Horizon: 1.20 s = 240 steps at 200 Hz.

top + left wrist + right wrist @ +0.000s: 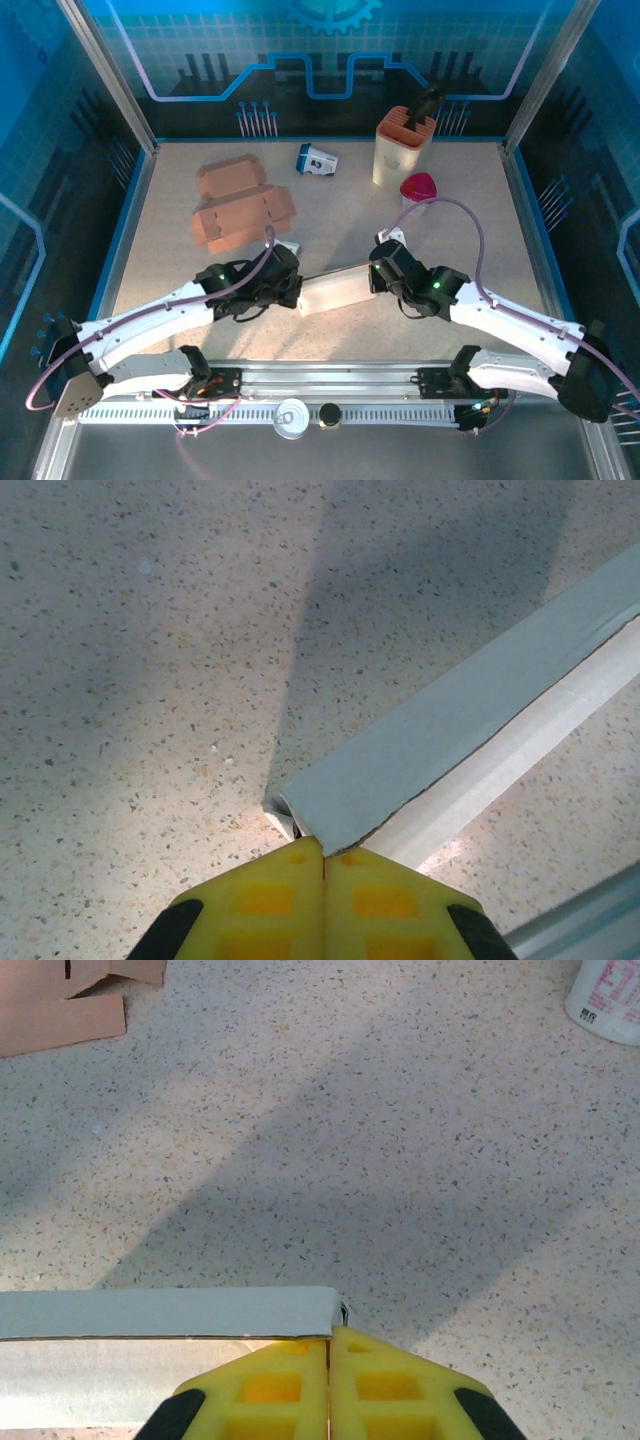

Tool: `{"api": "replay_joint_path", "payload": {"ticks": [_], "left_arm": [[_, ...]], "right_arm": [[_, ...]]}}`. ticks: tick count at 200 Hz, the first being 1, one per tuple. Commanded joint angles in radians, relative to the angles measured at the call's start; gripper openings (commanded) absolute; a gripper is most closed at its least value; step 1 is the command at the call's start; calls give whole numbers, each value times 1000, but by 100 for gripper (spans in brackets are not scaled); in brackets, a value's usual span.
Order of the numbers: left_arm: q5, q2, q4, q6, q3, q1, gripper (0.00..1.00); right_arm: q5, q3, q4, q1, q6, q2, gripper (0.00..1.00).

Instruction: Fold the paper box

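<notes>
Nearest us, the yellow fingertips (270, 898) of the left gripper (323, 858) press together on one end corner of the white paper box (450, 735). The right gripper (329, 1348) pinches the opposite corner likewise. We see the box spanning both grippers near the middle of the table (470, 230), with flattened brown cardboard (240, 205) well behind.

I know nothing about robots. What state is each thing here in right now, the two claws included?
white box: held at both ends between the grippers.
left gripper: shut on a corner of the white box.
right gripper: shut on the white box's other end.
brown box: lying flat, flaps open.
blue carton: lying on its side.
holder: upright, a dark tool standing in it.
pink-topped bottle: upright.
</notes>
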Motion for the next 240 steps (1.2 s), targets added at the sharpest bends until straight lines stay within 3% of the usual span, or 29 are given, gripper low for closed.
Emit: {"api": "replay_joint_path", "payload": {"ticks": [1, 57, 97, 137, 154, 191, 240], "left_arm": [[-92, 32, 0, -66, 0, -72, 0], [-242, 52, 9, -140, -14, -155, 0], [-281, 67, -8, -154, -1, -177, 0], [-294, 72, -8, -166, 0, -192, 0], [-299, 76, -13, -168, 6, -196, 0], [-307, 78, -18, -172, 12, -204, 0], [-318, 80, -25, -169, 23, -214, 0]], "right_arm": [[-94, 8, 11, 24, 41, -17, 9], [-113, -10, -29, 26, 128, -66, 24], [-104, -27, -81, 19, 236, -146, 44], [-123, -58, -119, -12, 414, -255, 61], [-143, -89, -132, -29, 559, -304, 69], [-229, -202, 39, -39, 854, -389, 72], [-267, -269, 190, -39, 1076, -379, 77]]}}
